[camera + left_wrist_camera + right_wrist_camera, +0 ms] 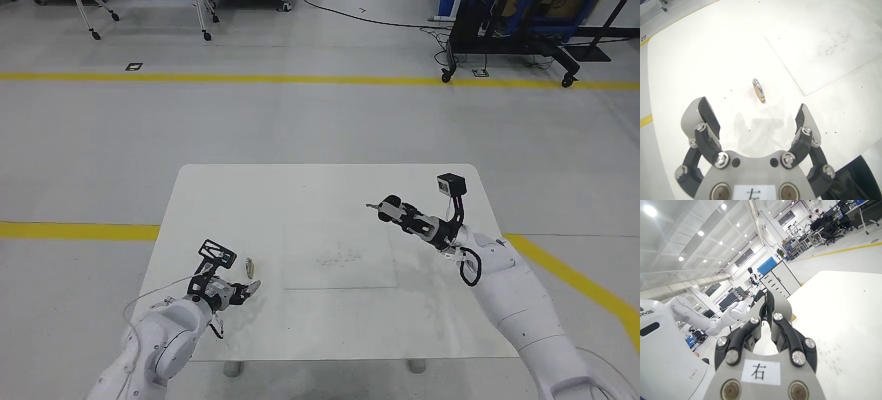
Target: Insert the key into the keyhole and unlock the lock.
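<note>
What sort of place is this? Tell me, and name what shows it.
Probably a robotics lab in an industrial hall: yellow floor lines, rows of desks with monitors and office chairs, and a high ceiling with lights.

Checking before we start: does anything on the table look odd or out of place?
Nothing spilled or broken. The lock seems to rest on its edge, not flat, and dark smudges mark the mat.

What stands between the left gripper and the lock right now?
Nothing visible. The lock lies on the table just ahead of the open left gripper, untouched by its fingers.
</note>
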Available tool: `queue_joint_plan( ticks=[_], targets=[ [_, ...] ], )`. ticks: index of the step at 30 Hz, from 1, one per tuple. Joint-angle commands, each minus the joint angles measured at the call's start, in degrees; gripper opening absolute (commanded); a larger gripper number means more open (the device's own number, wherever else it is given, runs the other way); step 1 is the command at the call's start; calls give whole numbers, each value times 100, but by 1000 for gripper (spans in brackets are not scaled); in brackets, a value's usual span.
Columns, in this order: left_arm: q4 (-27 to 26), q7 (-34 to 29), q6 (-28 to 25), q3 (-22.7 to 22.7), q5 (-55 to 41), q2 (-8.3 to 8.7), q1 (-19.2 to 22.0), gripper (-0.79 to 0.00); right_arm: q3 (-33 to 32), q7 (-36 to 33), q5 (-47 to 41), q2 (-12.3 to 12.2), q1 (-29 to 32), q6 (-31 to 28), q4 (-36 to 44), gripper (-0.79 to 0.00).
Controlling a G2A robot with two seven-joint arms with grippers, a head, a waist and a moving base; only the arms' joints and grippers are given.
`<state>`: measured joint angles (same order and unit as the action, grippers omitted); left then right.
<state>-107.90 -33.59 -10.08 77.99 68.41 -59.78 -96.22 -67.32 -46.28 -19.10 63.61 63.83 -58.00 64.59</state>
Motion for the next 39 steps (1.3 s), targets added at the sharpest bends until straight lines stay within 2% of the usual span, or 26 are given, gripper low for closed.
queue_joint_plan(
  ticks=[1, 2, 5, 13, 18, 22, 25, 26, 27, 28, 39],
  targets=[
    [198, -67, 105, -145, 46, -27, 236, 0, 0, 0, 0, 0, 0, 0, 0, -785],
    [293, -123, 193, -251, 113, -47, 359, 0, 0, 0, 0, 0, 0, 0, 0, -785],
    [409, -187, 366, -411, 225, -82, 502, -68, 0, 0, 0, 0, 0, 0, 0, -785],
    [487, -93, 573, -545, 281, -129, 521, -95, 0, 0, 0, 0, 0, 0, 0, -785],
    [553, -116, 614, -613, 294, -158, 634, -256, 0, 0, 0, 0, 0, 0, 0, -785],
    [666, -131, 666, -641, 247, -185, 770, -336, 0, 0, 0, 0, 0, 0, 0, -785],
    [728, -171, 691, -685, 237, -204, 843, -459, 0, 0, 0, 0, 0, 0, 0, -785],
    [742, -188, 712, -691, 244, -209, 860, -579, 0, 0, 0, 0, 0, 0, 0, -785],
    [749, -204, 744, -694, 255, -213, 868, -748, 0, 0, 0, 0, 0, 0, 0, -785],
    [748, -231, 766, -708, 272, -218, 877, -785, 0, 0, 0, 0, 0, 0, 0, -785],
    [708, -258, 765, -674, 316, -237, 803, -785, 0, 0, 0, 0, 0, 0, 0, -785]
  ],
)
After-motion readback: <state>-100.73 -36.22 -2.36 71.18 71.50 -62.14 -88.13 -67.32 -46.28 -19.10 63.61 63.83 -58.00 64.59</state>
